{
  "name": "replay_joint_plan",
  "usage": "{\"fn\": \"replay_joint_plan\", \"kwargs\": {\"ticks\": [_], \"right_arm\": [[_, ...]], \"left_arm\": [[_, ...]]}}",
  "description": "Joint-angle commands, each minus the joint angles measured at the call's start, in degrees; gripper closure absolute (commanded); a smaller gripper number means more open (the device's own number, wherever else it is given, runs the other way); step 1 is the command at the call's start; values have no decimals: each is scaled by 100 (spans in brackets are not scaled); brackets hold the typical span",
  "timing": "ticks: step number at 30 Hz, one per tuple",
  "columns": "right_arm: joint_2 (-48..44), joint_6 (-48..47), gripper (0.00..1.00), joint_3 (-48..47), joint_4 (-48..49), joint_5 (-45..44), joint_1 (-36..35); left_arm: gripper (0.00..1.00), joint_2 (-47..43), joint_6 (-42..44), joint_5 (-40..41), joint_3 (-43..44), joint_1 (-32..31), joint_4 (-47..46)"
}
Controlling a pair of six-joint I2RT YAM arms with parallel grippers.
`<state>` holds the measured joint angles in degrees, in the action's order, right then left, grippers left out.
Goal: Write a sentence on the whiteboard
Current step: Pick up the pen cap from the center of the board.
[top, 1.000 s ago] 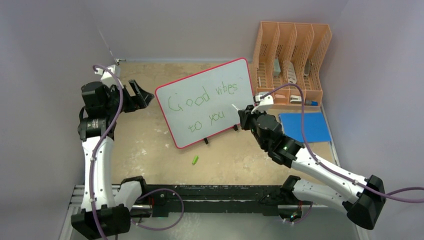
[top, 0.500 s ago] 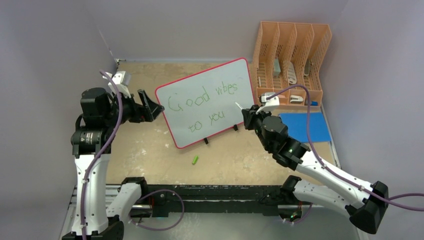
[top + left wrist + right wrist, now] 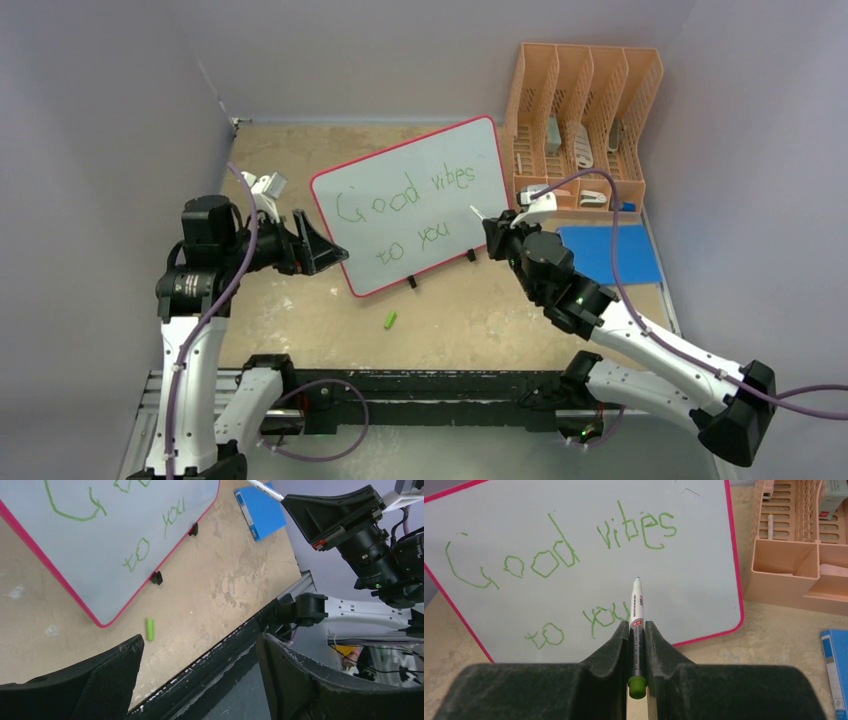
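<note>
So, whiteboard [image 3: 420, 160]: stands on its small black feet at the centre of the top view, tilted back and turned at an angle, so its face meets the right arm.
sentence [image 3: 408, 199]: green, two lines, "Good vibes" over "to you"; it reads as complete, so the writing looks done or nearly so.
marker [image 3: 636, 610]: white barrel with a green tail end, pointing at the board just above "you"; I cannot tell whether the tip touches the face.
right gripper [image 3: 637, 627]: clamped tight on the marker, with the barrel lying along the slot between the fingers. This likely keeps the tip steady and in line with the wrist for strokes.
left gripper [image 3: 199, 645]: spread wide with nothing between its fingers, near the board's lower left rim in the top view but apart from it; moving toward the green cap, probably to fetch it.
green cap [image 3: 390, 320]: a small piece lying loose on the surface [image 3: 290, 290] below the board, likely the marker's cap, left off for writing.
blue rectangle [image 3: 610, 253]: flat on the surface at right, beside the right arm, not in use.
organiser [image 3: 585, 80]: orange slotted rack at upper right, behind the board's right corner, with small items in its bins.
next step, as judged: lift the tip clear without smearing the letters; recapping would mean fetching the cap.
</note>
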<state>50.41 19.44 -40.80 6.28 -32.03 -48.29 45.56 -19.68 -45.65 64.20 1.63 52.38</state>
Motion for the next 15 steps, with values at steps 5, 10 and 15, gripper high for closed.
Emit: {"fn": "replay_joint_plan", "kwargs": {"ticks": [5,10,15], "right_arm": [[164,-21,100,-223,231,-163,22],[223,-11,100,-275,200,-186,22],[160,-33,100,-271,102,-117,27]], "left_arm": [[21,276,-424,376,-14,-1000,-353],[21,856,-782,2086,532,-2831,-448],[21,1276,-1028,3132,664,-4003,-462]]}}
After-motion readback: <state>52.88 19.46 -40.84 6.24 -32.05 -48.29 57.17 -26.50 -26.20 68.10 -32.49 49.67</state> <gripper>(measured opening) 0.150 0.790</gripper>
